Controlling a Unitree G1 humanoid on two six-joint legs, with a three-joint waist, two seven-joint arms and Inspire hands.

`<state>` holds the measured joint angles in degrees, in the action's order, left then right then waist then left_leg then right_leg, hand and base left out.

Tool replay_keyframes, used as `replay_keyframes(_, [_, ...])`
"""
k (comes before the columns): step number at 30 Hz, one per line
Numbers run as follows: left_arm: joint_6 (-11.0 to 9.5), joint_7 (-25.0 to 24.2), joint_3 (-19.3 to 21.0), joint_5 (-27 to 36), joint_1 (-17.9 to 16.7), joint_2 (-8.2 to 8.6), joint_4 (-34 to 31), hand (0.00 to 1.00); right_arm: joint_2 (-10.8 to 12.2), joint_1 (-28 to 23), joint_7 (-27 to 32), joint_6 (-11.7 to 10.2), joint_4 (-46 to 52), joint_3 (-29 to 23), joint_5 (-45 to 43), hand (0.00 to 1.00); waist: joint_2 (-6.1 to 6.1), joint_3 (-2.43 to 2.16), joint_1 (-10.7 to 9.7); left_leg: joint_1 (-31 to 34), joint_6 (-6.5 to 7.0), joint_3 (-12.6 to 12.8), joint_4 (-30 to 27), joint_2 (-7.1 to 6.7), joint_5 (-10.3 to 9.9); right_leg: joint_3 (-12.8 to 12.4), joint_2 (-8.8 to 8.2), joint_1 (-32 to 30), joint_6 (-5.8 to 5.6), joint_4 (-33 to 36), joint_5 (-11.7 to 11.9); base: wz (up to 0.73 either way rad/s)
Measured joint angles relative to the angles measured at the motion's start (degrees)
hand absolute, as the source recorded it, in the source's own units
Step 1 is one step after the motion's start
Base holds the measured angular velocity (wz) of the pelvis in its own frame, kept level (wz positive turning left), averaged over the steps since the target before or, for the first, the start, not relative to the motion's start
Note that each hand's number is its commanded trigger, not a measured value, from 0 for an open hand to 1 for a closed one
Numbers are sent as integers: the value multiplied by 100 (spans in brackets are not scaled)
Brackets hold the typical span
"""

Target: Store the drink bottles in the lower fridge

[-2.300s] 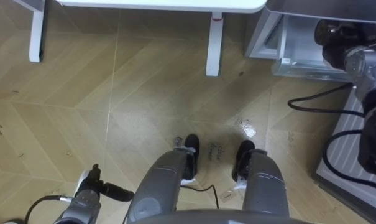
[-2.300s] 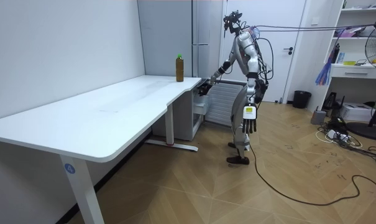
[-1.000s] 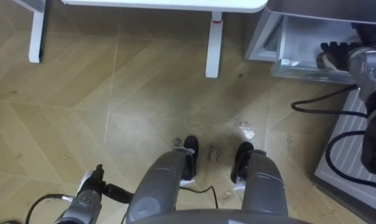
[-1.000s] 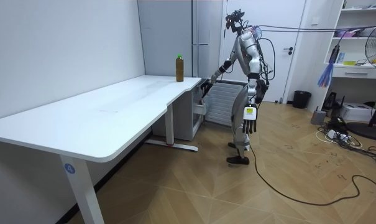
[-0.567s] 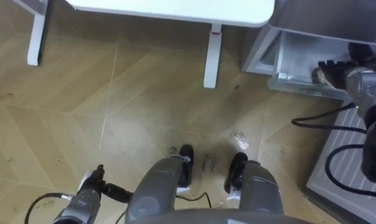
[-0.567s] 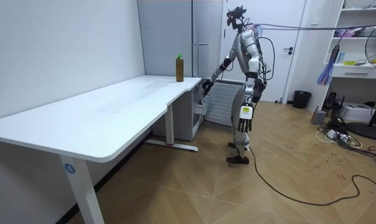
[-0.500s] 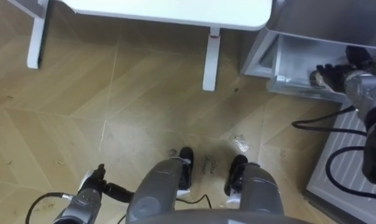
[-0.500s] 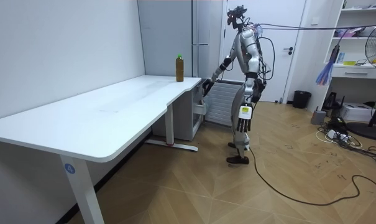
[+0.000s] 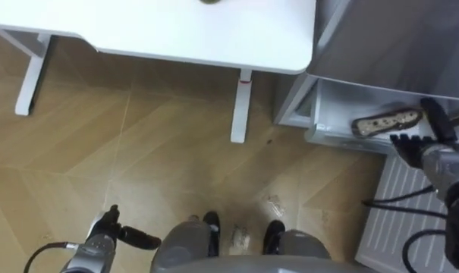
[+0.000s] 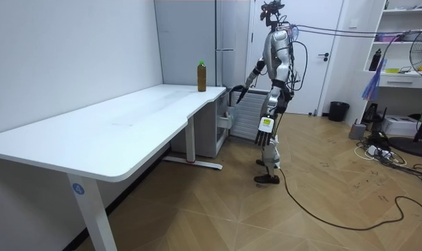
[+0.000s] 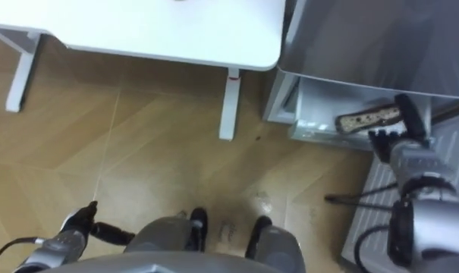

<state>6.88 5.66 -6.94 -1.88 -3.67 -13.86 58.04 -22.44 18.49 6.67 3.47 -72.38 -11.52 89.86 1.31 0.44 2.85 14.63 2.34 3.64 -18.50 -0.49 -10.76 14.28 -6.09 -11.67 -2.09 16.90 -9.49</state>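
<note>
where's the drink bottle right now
The drink bottle stands upright on the far corner of the white table, beside the grey fridge, on the room view's left of the robot.

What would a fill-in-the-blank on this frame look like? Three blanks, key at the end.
1. The green-capped bottle on the white table stands ____.
2. In the open fridge drawer, a second bottle lies on its ____.
3. The robot hand beside that drawer is the robot's ____ one.
Missing words: upright; side; right.
</note>
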Motion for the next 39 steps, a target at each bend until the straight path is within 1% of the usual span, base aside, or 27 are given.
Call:
replay_keyframes(1, [-1, 0, 2, 2, -2, 9, -2, 0, 30, -81, -8, -9, -1, -1, -2, 0, -13, -10, -9, -55, 0, 4, 35, 9, 0, 0, 16, 61, 0, -62, 32, -4])
replay_keyframes(2, [-20, 3, 7, 2, -6, 45, -2, 0, 80, -268, -25, -16, -11, -5, -1, 0, -53, -32, -22, -145, -2, 7, 105, 16, 0, 2, 40, 179, -3, -164, 75, -4])
replay_keyframes(3, [-59, 6, 10, -2, -23, 81, -1, 0, 146, -436, -40, -27, -12, -66, 28, 0, -87, -41, -51, -236, -2, 11, 163, 16, -1, -1, 49, 275, -7, -231, 95, -5])
replay_keyframes(4, [-100, 20, 22, -7, -66, 99, 0, 0, 258, -574, -39, -53, -11, -120, 39, 0, -104, -45, -84, -350, -14, 20, 244, 10, 8, -8, 48, 365, -8, -250, 97, -5])
replay_keyframes(5, [-111, 30, 24, -7, -84, 105, -2, 0, 313, -642, -42, -55, -11, -120, 37, 0, -109, -49, -107, -412, -18, 28, 274, 9, 11, -15, 49, 399, -8, -255, 97, -13])
replay_keyframes(7, [-124, 36, 24, -39, -115, 133, -9, 0, 455, -856, -32, -69, -6, -114, 68, 0, -116, -50, -113, -559, -28, 94, 354, 17, 16, -135, 76, 486, -8, -272, 96, -21])
replay_keyframes(8, [-128, 37, 24, -45, -116, 138, -9, 0, 476, -878, -27, -85, -6, -114, 67, 0, -116, -51, -119, -599, -34, 107, 375, 17, 21, -157, 78, 497, -7, -272, 97, -16])
replay_keyframes(9, [-128, 37, 24, -44, -135, 137, -9, 0, 501, -934, -28, -98, -3, -113, 72, 0, -116, -48, -167, -647, -38, 109, 394, 17, 25, -167, 80, 533, -6, -283, 97, -4])
replay_keyframes(11, [-192, 53, 91, -41, -217, 134, -13, 0, 534, -1098, -34, -103, 14, -113, 122, 0, -90, -31, -201, -769, -46, 112, 459, 15, 29, -154, 90, 684, -9, -348, 95, 0])
replay_keyframes(12, [-231, 99, 136, -42, -252, 126, -18, 0, 571, -1175, -31, -114, 45, -112, 167, 0, -65, -39, -248, -861, -55, 109, 514, 11, 37, -150, 98, 778, -12, -422, 91, 0])
replay_keyframes(13, [-227, 144, 154, -40, -306, 127, -16, 0, 622, -1246, -42, -158, 146, -112, 211, 0, -54, -35, -286, -920, -56, 110, 535, 13, 37, -149, 111, 847, -13, -483, 91, 0])
replay_keyframes(15, [-226, 146, 168, -39, -353, 142, -20, 0, 674, -1299, -67, -197, 179, -114, 216, 0, -33, -45, -328, -965, -59, 106, 563, 13, 39, -144, 122, 887, -17, -534, 98, 0])
replay_keyframes(17, [-219, 144, 197, -40, -389, 164, -19, 0, 733, -1311, -128, -215, 160, -116, 143, 0, -19, -39, -406, -1019, -63, 97, 574, 6, 43, -142, 122, 936, -21, -567, 100, 2])
replay_keyframes(18, [-217, 144, 243, -46, -422, 192, -19, 0, 773, -1382, -209, -205, 157, -113, -45, 0, -22, -46, -427, -1065, -63, 84, 578, 3, 43, -130, 125, 1018, -28, -636, 104, 7])
replay_keyframes(23, [-224, 145, 283, -44, -562, 223, -41, 0, 896, -1839, -471, -126, 94, -62, -1044, 0, -21, -39, -485, -1357, -67, 36, 813, -19, 44, -69, 122, 1281, -56, -730, 80, 4])
replay_keyframes(25, [-249, 167, 537, -110, -676, 288, -42, 0, 958, -2082, -616, -83, -38, -41, -1706, 0, -5, -37, -518, -1494, -69, 23, 895, -23, 42, -81, 125, 1386, -76, -734, 60, 2])
replay_keyframes(26, [-262, 170, 626, -121, -709, 311, -43, 0, 969, -2110, -668, -83, -115, -41, -1909, 0, 0, -35, -547, -1511, -69, 22, 904, -24, 42, -85, 125, 1407, -78, -733, 58, 3])
replay_keyframes(28, [-283, 215, 918, -269, -784, 386, -41, 0, 1066, -2303, -741, -78, -183, -40, -2802, 0, 32, -20, -595, -1587, -75, 5, 928, -26, 34, -63, 124, 1478, -86, -740, 53, 0])
replay_keyframes(29, [-301, 247, 943, -270, -793, 393, -27, 0, 1091, -2352, -772, -77, -184, -31, -3163, 0, 30, -29, -599, -1596, -76, 4, 932, -25, 33, -51, 124, 1489, -86, -738, 53, 0])
replay_keyframes(30, [-319, 263, 957, -283, -795, 390, -10, 0, 1113, -2433, -843, -58, -190, 138, -3983, 0, 60, -27, -596, -1605, -76, -24, 937, -25, 33, -67, 126, 1494, -86, -737, 53, 0])
replay_keyframes(31, [-329, 263, 996, -327, -793, 390, 9, 0, 1112, -2463, -893, 10, -195, 405, -4871, 0, 101, -16, -572, -1608, -76, -14, 938, -25, 32, -126, 128, 1489, -86, -736, 53, -7])
replay_keyframes(32, [-327, 264, 1012, -378, -797, 389, 13, 0, 1112, -2465, -919, 34, -195, 578, -5278, 0, 118, -17, -532, -1607, -79, 19, 939, -20, 30, -149, 134, 1470, -86, -731, 53, -22])
replay_keyframes(33, [-326, 268, 1009, -502, -796, 380, 21, 0, 1116, -2457, -945, 46, -196, 928, -5928, 0, 146, -18, -411, -1607, -84, 88, 932, -10, 16, -199, 145, 1450, -83, -742, 55, -19])
replay_keyframes(34, [-306, 280, 1001, -500, -804, 383, 49, 0, 1121, -2401, -952, 118, -205, 1240, -6341, 0, 167, -18, -381, -1607, -84, 84, 928, -8, 3, -213, 149, 1462, -78, -735, 58, -15])
replay_keyframes(36, [-246, 294, 1001, -478, -826, 393, 61, 0, 1147, -2287, -1005, 168, -370, 1468, -6579, 0, 172, -21, -373, -1646, -82, 69, 915, -11, 1, -215, 148, 1508, -73, -736, 62, 0])
replay_keyframes(39, [-189, 299, 1018, -452, -818, 398, 218, 0, 1155, -2239, -1107, 240, -391, 1472, -6587, 0, 180, -17, -329, -1723, -78, 12, 886, -13, -4, -168, 144, 1595, -70, -748, 64, 7])
